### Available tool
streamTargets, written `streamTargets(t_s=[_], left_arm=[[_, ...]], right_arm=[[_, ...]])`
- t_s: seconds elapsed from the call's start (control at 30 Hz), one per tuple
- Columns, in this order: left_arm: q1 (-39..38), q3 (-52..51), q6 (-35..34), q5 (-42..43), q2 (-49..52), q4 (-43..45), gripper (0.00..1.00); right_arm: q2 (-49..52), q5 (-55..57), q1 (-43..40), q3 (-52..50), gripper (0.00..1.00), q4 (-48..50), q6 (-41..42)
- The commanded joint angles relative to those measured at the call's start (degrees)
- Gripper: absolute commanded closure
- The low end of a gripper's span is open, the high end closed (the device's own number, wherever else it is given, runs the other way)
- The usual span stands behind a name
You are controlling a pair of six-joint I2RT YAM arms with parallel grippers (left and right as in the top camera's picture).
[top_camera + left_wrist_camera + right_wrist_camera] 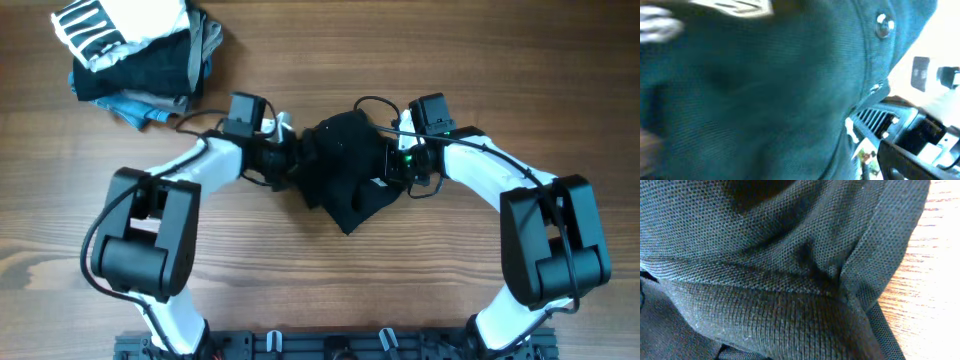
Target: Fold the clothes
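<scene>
Filling both wrist views, the black T-shirt (345, 168) shows bunched only overhead.

Turned inward, near each other: left pincer (284, 153) and right pincer (391, 160), tips out of sight.

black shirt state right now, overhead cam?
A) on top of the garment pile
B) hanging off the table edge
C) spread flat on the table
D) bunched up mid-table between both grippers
D: the black T-shirt lies crumpled in a heap between the left gripper and the right gripper, well apart from the garment pile in the far left corner.
</scene>
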Motion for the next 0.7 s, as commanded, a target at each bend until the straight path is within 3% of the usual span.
streamTargets(t_s=[0.0, 0.07, 0.13, 0.2, 0.27, 0.33, 0.43, 0.5, 0.57, 0.67], left_arm=[[-6.12, -3.63, -6.86, -5.73, 3.39, 3.61, 0.01], [-9.14, -3.63, -12.96, -11.39, 4.94, 6.36, 0.07], [-10.03, -3.63, -17.94, -12.20, 8.46, 12.22, 0.26], [-10.03, -3.63, -17.86, -13.31, 9.84, 14.60, 0.49], [-10.01, -3.63, -14.25, -14.56, 10.12, 14.49, 0.79], [-9.57, -3.61, -5.33, -14.51, 9.99, 12.04, 0.95], [-6.67, -3.30, 3.21, -14.49, 7.76, 4.35, 0.96], [-2.14, 0.79, 9.53, -14.43, 2.34, -6.03, 0.96], [3.85, 9.55, 14.93, -14.08, -4.74, -16.79, 0.96], [11.69, 23.21, 16.94, -13.66, -10.12, -26.99, 0.96]], right_arm=[[3.74, 0.35, 0.50, -1.07, 0.95, -0.26, -0.74], [3.74, 0.35, 0.52, -1.07, 0.95, -0.24, -0.72], [3.74, 0.11, 0.52, -1.07, 0.95, -0.28, -0.72], [3.74, -0.11, 0.52, -1.07, 0.96, -0.37, -0.72], [3.63, -0.07, 0.50, -1.03, 0.96, -0.98, -0.72], [1.70, -0.07, 0.31, -0.70, 0.96, -3.21, -0.81], [-7.52, -0.72, -0.85, 1.73, 0.95, -9.22, -3.85], [-15.34, -0.92, -1.68, 2.86, 0.95, -10.51, -4.17], [-23.80, -0.66, -2.29, 2.97, 0.95, -8.90, -2.73], [-29.66, 0.37, -2.29, 2.97, 0.95, -6.49, -0.13]])
